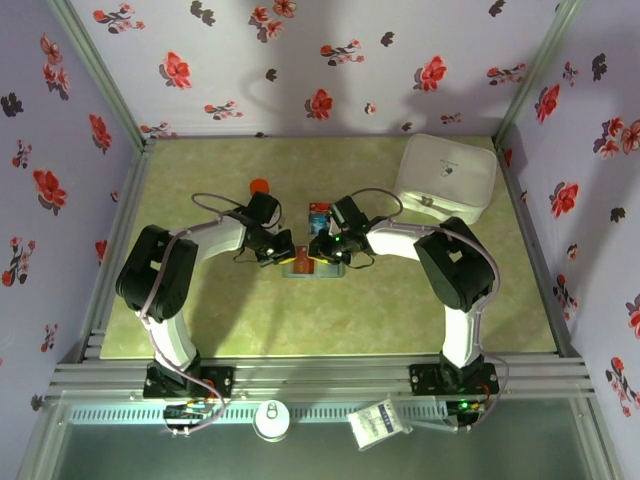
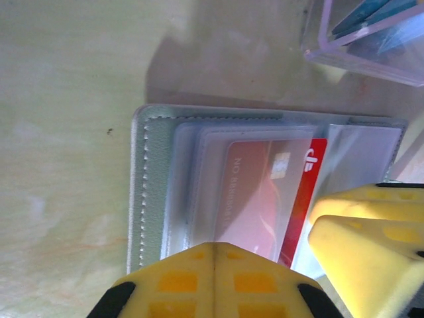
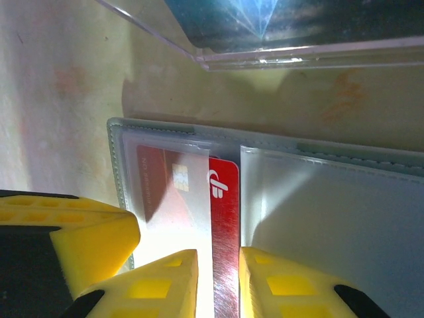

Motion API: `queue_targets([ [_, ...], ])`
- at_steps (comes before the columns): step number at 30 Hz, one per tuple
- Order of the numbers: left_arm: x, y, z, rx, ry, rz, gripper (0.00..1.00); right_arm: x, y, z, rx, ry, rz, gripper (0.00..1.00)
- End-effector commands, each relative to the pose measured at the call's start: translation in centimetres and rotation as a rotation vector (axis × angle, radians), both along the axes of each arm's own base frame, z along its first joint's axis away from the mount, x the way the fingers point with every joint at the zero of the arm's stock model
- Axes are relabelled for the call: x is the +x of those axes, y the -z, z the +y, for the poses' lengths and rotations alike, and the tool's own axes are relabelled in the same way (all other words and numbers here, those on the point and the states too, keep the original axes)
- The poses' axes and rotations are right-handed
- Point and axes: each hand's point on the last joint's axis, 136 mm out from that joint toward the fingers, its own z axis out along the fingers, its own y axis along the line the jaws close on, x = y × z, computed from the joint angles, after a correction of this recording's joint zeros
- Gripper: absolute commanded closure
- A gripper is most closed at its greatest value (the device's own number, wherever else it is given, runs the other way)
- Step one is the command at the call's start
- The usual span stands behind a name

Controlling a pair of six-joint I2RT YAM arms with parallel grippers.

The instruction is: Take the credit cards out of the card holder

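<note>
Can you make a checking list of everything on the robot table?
Surface: yellow-green table, nothing spilled seen.
Job's things: card holder open flat; red card partly out of its sleeve.
Clutter: clear box, orange-capped bottle, white container.
Grippers: left gripper shut at the holder's edge; right gripper, jaws slightly apart astride the red card, grip unclear.
Cables: grey cables looping off both arms.
Surroundings: flowered walls.

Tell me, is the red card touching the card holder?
Touching. The right wrist view shows the red card tucked partly inside a clear sleeve of the card holder, one edge sticking out.
</note>
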Motion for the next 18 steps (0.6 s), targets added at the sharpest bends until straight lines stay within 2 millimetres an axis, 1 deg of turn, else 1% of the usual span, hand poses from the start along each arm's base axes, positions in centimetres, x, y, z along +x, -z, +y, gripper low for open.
queue_targets([
  [1,-0.8,1.4,0.9,0.034,0.011,0.031,1.0,-0.1,0.4,0.5,0.009,0.001,0.017,0.75],
  [5,-1.0,1.7,1.1,0.036,0.009,0.037,1.0,0.0,0.2,0.6,0.015,0.003,0.015,0.76],
  [13,-1.1,1.8,1.2,0.037,0.006,0.039,1.0,-0.4,1.8,0.0,-0.027,0.011,0.046,0.76],
  [18,-1.2,2.1,1.3,0.039,0.007,0.048,1.0,-0.5,2.0,0.1,-0.022,0.013,0.057,0.76],
])
